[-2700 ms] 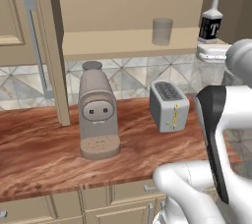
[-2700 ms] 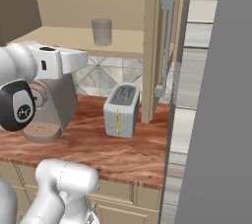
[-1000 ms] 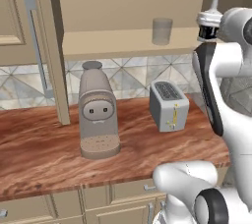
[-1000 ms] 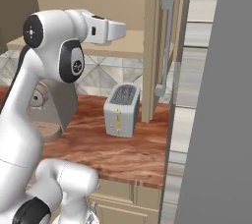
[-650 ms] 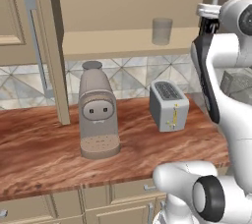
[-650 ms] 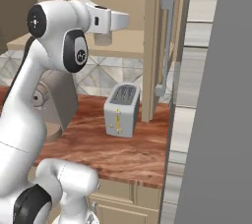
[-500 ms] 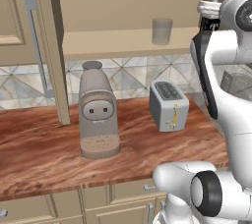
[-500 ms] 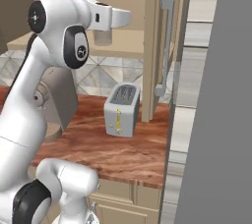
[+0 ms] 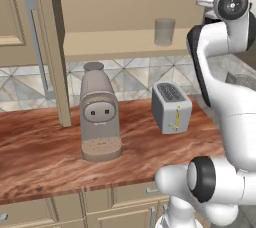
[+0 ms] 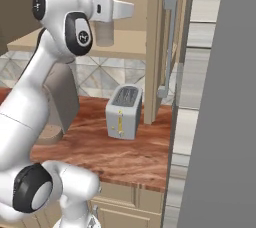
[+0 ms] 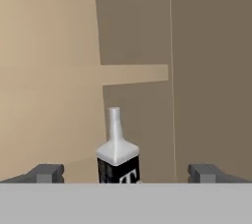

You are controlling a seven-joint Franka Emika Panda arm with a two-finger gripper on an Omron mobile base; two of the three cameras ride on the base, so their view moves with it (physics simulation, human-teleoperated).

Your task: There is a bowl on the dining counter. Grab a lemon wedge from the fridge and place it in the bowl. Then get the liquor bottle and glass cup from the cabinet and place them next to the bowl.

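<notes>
Pincer (image 11: pixel 126 174) wide open, empty, facing liquor bottle (image 11: pixel 117 155).

One liquor bottle (image 11: pixel 117 155), one glass cup (image 9: pixel 164 32), one toaster (image 9: pixel 171 107) and one coffee machine (image 9: pixel 100 112).

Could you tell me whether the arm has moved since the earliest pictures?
Yes. The arm has risen from beside the toaster to the cabinet shelf.

Arm (image 9: pixel 220 87) raised high and bent at the elbow, wrist level. Gripper (image 11: pixel 125 173) points horizontally forward, jaws spread wide, holding nothing.
</notes>
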